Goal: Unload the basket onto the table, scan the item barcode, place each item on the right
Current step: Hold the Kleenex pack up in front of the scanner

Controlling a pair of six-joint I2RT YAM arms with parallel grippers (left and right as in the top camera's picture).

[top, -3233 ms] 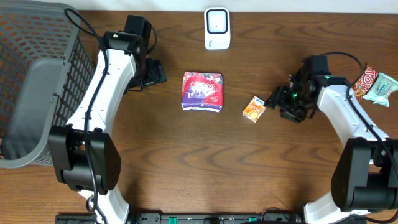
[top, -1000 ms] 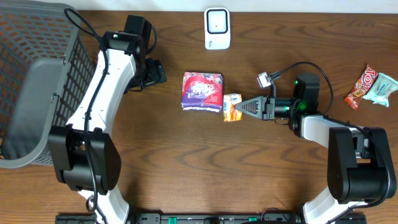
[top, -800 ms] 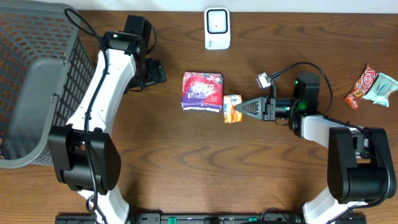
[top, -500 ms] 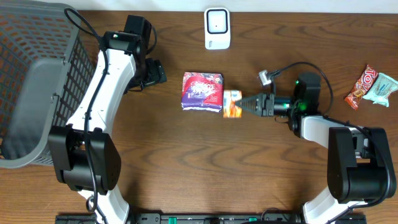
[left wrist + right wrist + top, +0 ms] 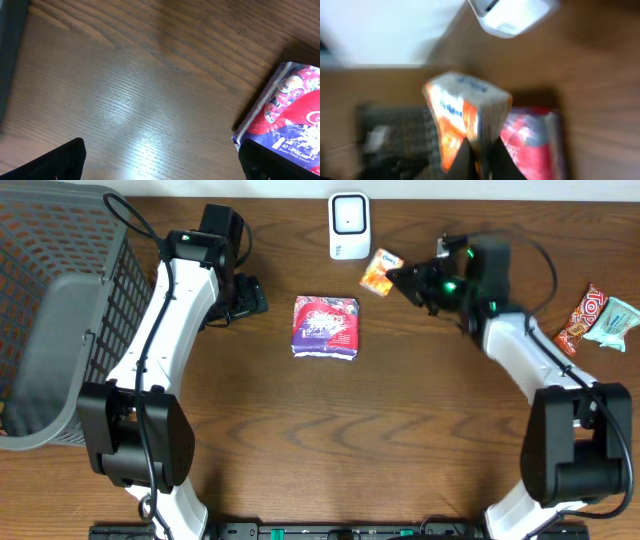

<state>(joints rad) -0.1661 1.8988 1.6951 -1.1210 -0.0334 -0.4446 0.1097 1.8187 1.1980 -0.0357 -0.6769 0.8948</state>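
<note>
While right gripper [image 5: 393, 275] pinches orange packet [image 5: 379, 272] just right of white scanner [image 5: 349, 225], left gripper [image 5: 250, 298] hangs spread left of purple pack [image 5: 325, 327]; basket [image 5: 112, 285] at left edge.

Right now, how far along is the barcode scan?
Done: the orange packet is grasped, the right jaws shut on it. In hand: it is held just beside the white scanner. Left: facing its barcode to the scanner. The purple pack lies untouched, the left jaws open.

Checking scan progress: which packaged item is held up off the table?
The small orange packet, pinched in the right end effector beside the white scanner; the others lie on the table.
</note>
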